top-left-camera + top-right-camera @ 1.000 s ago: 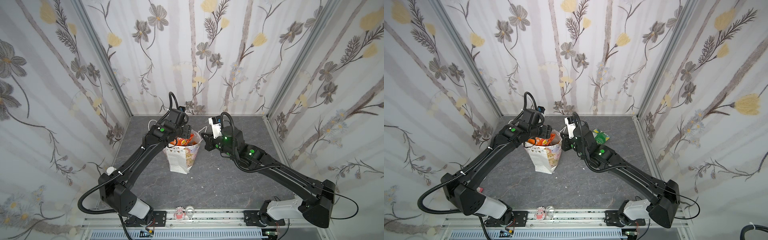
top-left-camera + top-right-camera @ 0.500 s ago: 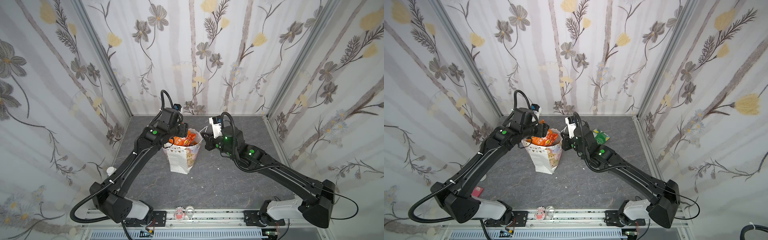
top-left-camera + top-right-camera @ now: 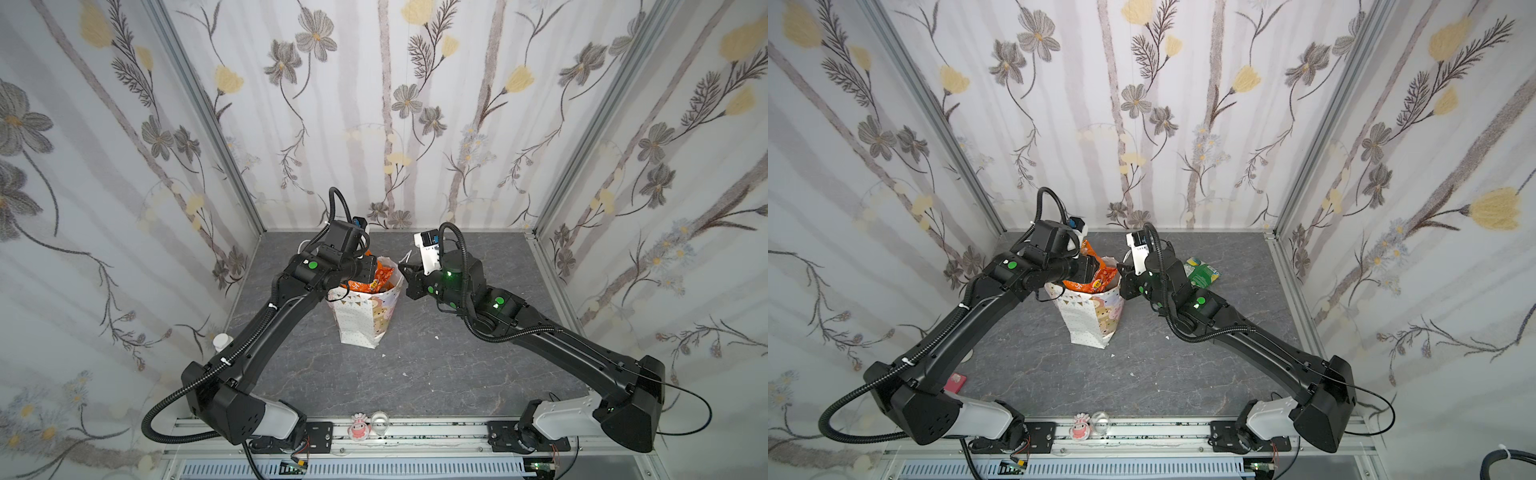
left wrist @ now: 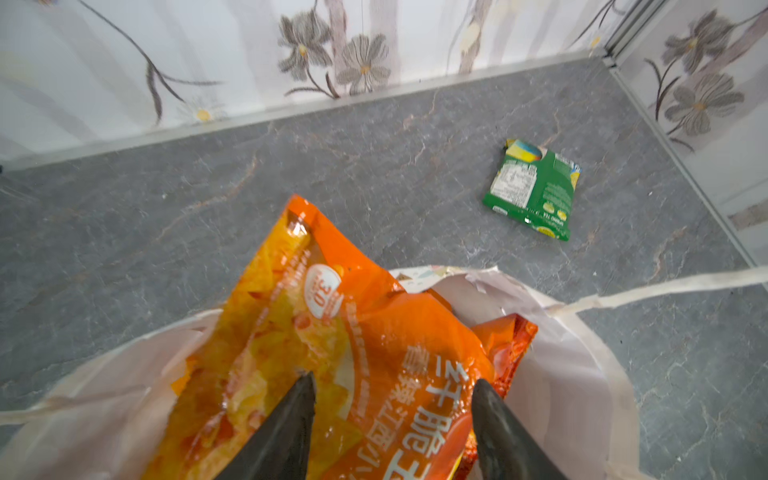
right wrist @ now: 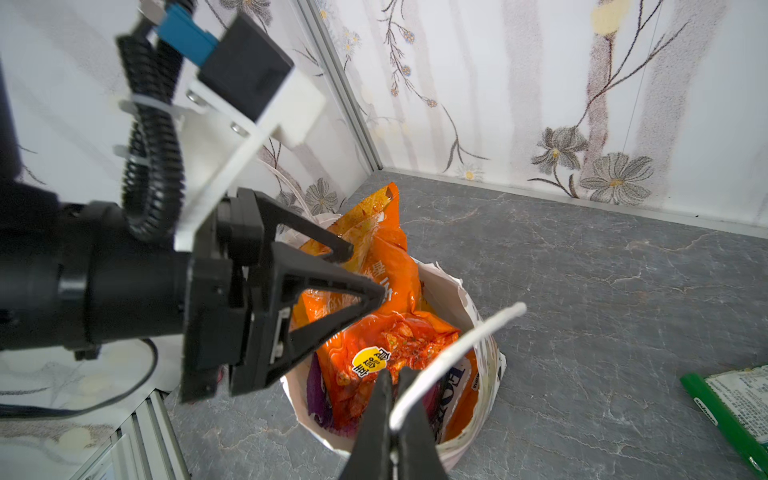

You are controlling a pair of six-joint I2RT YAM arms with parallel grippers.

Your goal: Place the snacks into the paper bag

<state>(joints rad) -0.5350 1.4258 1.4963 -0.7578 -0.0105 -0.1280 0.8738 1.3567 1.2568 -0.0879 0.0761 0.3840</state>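
Ideally, the left hand [image 4: 392, 380], fingers parted against the orange chip bag [image 4: 291, 299], should press it deeper while the right hand [image 5: 395, 374] pinches the cord handle [image 5: 478, 328] of the paper bag [image 3: 357, 324] steady.

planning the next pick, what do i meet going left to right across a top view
in a top view: small pink object by the left arm's base → paper bag → right gripper → green snack packet
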